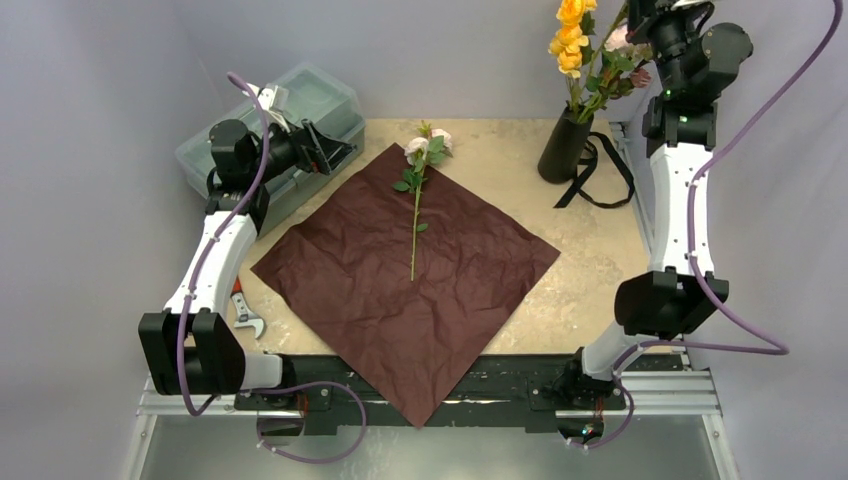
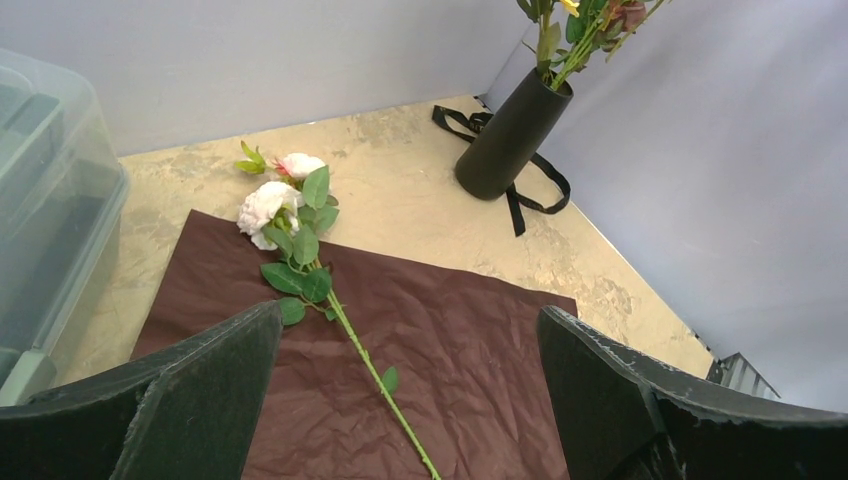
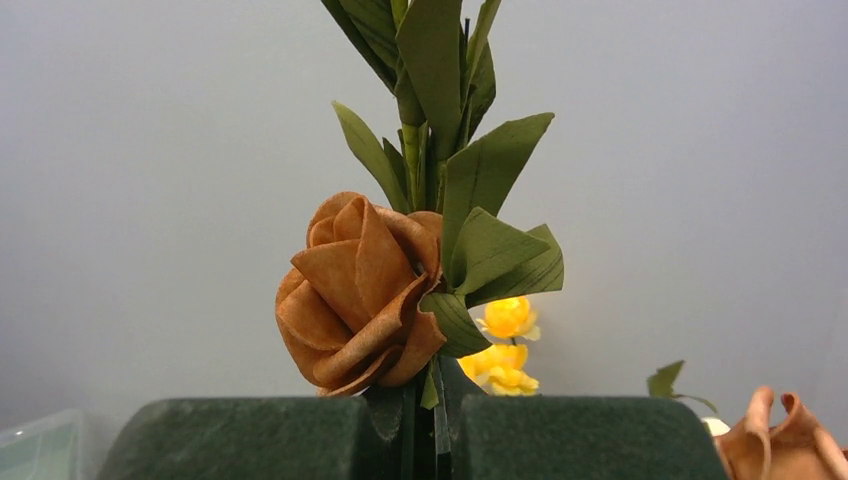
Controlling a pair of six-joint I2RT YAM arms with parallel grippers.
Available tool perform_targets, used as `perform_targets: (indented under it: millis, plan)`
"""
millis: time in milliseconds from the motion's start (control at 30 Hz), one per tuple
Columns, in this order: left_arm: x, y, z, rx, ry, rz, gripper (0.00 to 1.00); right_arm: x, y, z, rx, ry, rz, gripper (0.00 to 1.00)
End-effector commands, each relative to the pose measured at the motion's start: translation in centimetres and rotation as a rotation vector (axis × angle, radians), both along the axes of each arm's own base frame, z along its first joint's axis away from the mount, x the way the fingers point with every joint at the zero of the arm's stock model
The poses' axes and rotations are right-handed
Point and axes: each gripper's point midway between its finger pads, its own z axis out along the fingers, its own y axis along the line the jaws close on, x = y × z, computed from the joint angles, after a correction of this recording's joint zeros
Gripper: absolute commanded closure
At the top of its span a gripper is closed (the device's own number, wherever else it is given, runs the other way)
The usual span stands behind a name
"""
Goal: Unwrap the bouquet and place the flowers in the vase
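The unwrapping looks finished. The dark maroon wrapping paper [image 1: 400,290] lies spread flat on the tabletop [image 1: 500,170], and the black ribbon [image 2: 515,215] lies loose at the foot of the vase [image 1: 563,150]. As I read it, the step in hand is carrying stems to the vase one at a time.

The right end effector [image 3: 430,438] is clamped shut on a green stem whose dusky orange bloom [image 3: 355,295] stands upright just above its fingers. It is held high, with the vase below it and a little to one side. I cannot tell whether the stem's lower end is already inside the mouth. The next move probably calls for a straight descent into that narrow opening, then a release that does not drag the neighbouring stems.

The left end effector [image 2: 408,330] is spread wide and holds nothing. The last pale pink stem [image 2: 300,240] lies on the paper ahead of and below it, with the blooms at the far end.

The vase holds the flowers [image 1: 570,40] already placed, yellow blooms on leafy stems. A translucent plastic box [image 1: 290,110] sits lidded just beside the left end effector, and its contents cannot be made out.
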Motion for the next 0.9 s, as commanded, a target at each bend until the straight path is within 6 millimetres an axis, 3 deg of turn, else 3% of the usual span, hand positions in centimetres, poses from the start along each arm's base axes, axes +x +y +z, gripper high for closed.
perform_targets:
  millis: [0,467,867]
  plan:
    - [-0.1,0.0,1.1,0.012,-0.051,-0.011,0.01,0.0,-1.9,1.0,0.042,-0.072,-0.087,1.00]
    - [0.1,0.0,0.5,0.000,-0.029,-0.013,0.01,4.1,-3.6,-2.4,0.011,-0.046,-0.146,1.00]
    - [0.3,0.1,0.3,-0.004,-0.019,-0.002,0.01,7.2,-4.2,-7.2,0.003,0.032,-0.153,1.00]
